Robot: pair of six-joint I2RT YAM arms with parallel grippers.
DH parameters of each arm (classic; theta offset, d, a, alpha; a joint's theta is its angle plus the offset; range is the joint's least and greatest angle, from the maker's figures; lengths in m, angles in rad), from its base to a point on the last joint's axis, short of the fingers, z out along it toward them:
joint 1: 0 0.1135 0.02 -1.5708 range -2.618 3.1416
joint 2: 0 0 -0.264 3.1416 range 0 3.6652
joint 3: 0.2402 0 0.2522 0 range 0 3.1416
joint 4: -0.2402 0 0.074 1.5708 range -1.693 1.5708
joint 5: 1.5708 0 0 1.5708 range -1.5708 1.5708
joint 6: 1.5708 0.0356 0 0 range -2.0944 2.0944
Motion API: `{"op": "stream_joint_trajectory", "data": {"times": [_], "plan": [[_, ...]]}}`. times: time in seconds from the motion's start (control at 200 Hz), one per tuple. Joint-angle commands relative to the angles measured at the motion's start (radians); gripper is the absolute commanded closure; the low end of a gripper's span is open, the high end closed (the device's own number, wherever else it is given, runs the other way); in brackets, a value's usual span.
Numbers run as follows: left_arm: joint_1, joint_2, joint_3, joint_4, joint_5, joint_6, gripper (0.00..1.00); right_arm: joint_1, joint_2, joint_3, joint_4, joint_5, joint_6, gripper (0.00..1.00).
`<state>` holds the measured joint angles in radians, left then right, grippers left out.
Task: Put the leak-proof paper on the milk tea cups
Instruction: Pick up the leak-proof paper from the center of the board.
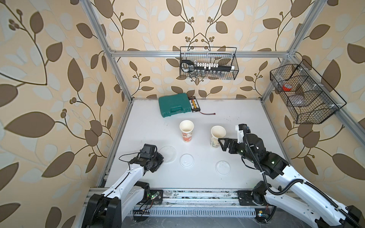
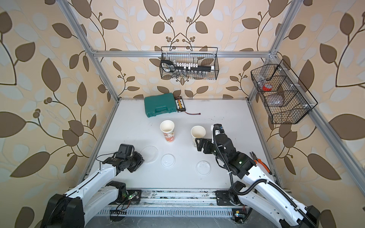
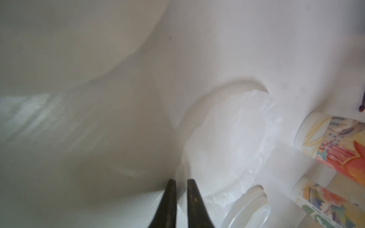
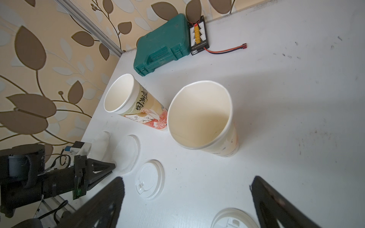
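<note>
Thin, nearly transparent film: the leak-proof paper (image 1: 167, 154) lies on the white table (image 1: 197, 183) before the left arm, well apart from both milk tea cups, the red-orange cup (image 1: 186, 131) and the green-beige cup (image 1: 217, 136), which stand upright, empty and uncovered. The left gripper (image 3: 181, 181) has its jaws drawn almost together on the film's near edge, as far as the left wrist view shows. The right gripper (image 1: 221, 145) is spread wide and holds nothing, its jaws just beside the green-beige cup. Risks, as judged from here: so slight a pinch may let the film slip out on lifting. The sheet may fold or cling to the table. A second sheet may rise with it, since the right wrist view shows another pale scalloped shape just beyond the crinkled one (image 4: 126, 156). The nearer plastic lid (image 1: 186, 160), just beside the film, could be dragged along, and either light cup could tip if brushed. The second lid (image 1: 222, 167) lies clear of this. Hard to make out: in both top views the left fingertips are hidden under the wrist and the film's outline is faint. Much of the left wrist view is blurred. Whether the right jaw touches the cup cannot be told.
</note>
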<state>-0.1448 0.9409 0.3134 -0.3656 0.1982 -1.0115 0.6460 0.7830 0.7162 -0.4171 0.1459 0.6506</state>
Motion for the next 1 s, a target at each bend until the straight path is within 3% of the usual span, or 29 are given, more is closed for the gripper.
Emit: {"op": "stream_joint_trajectory", "data": {"times": [0.0, 0.3, 0.505, 0.655, 0.79, 0.995], "plan": [[-0.002, 0.004, -0.002, 0.01, -0.025, 0.016, 1.0, 0.004, 0.002, 0.028, 0.003, 0.006, 0.0, 0.0], [-0.002, -0.146, 0.089, -0.165, -0.015, 0.064, 1.0, 0.004, 0.002, 0.041, -0.002, 0.016, 0.007, 0.0], [-0.004, -0.196, 0.249, -0.292, 0.033, 0.122, 1.0, 0.004, 0.026, 0.092, -0.017, 0.026, -0.013, 0.0], [-0.004, -0.182, 0.423, -0.355, 0.021, 0.188, 1.0, 0.004, 0.046, 0.139, -0.038, 0.035, -0.038, 0.0], [-0.019, -0.142, 0.551, -0.34, 0.081, 0.203, 1.0, 0.004, 0.053, 0.167, -0.054, 0.052, -0.056, 0.0], [-0.103, -0.082, 0.749, -0.264, 0.161, 0.196, 1.0, 0.003, 0.051, 0.208, -0.097, 0.094, -0.078, 0.0]]}}
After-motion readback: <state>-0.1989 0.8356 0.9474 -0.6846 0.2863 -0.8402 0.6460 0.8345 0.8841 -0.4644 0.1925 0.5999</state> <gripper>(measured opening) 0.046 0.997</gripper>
